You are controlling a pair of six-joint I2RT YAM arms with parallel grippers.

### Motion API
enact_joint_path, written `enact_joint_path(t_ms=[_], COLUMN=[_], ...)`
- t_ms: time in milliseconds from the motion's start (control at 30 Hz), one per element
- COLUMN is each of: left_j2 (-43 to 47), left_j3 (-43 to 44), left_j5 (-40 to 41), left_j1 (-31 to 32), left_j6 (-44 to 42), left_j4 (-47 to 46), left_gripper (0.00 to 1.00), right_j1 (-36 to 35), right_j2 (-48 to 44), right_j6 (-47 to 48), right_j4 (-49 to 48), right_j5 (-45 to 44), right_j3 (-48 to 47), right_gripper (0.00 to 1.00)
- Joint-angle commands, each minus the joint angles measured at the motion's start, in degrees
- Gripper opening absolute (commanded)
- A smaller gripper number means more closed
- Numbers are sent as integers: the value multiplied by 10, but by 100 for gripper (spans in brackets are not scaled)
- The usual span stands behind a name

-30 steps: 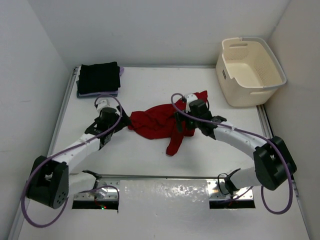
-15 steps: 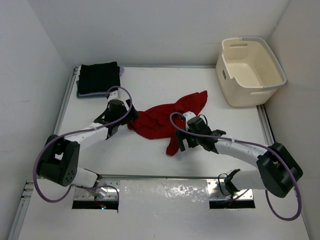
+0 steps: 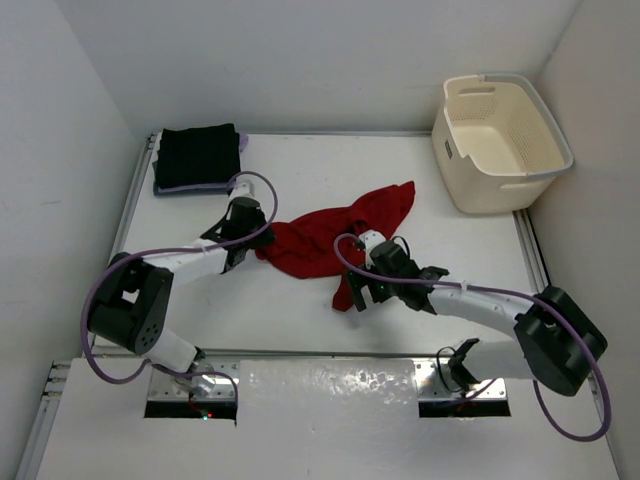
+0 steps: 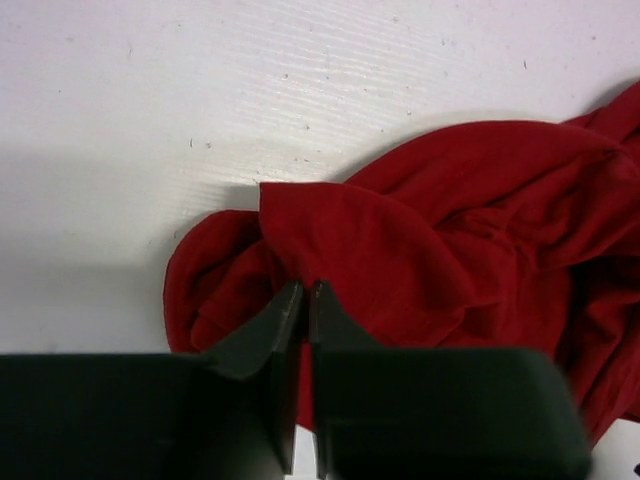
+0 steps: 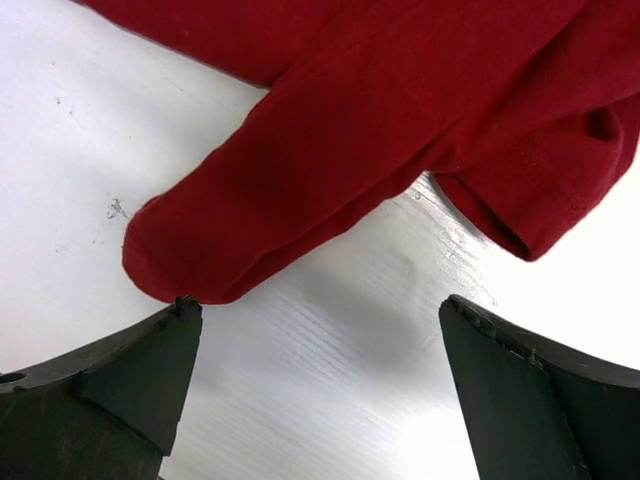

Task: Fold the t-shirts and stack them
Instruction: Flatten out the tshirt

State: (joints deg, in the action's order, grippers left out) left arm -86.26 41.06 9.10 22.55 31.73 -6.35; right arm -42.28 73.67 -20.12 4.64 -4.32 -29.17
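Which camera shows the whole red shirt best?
The top camera: it shows the whole red shirt, lying crumpled. The left wrist camera sees only part of it, a broad stretch at the left claw; the right wrist camera sees just a rounded end and a hem.

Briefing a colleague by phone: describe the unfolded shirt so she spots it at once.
On the white table, start from the cream plastic laundry basket at the far right corner and move to the middle. There lies a crumpled red cloth t-shirt; unlike the folded black cloth shirt in the far left corner, it is loose and rumpled.
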Motion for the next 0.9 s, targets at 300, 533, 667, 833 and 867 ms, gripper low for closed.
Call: enact_joint_path(t_ms=[300,533,667,833,867], left_j2=[108,178,211,241,245], left_j3=[-4,-18,-13,-4,21], left_j5=[14,24,56,78,106], left_j1=[14,14,14,14,14], left_j6=[-18,-22,-32,-46,-47], left_j4=[-40,-57,-70,-114,-107], left_gripper=[0,0,0,0,0], right_j1=[-113,-116,-116,-105,-89], right_j2=[89,172,104,-19,-46], right_j6=[2,-87,-99,1,14], right_j4=[-81,-84,-21,-17,-17], right_j5=[-82,-219,-304,-499,-516], right_j3=[-72,-97,-85,-102,-123], right_gripper=[99,92,15,0,0])
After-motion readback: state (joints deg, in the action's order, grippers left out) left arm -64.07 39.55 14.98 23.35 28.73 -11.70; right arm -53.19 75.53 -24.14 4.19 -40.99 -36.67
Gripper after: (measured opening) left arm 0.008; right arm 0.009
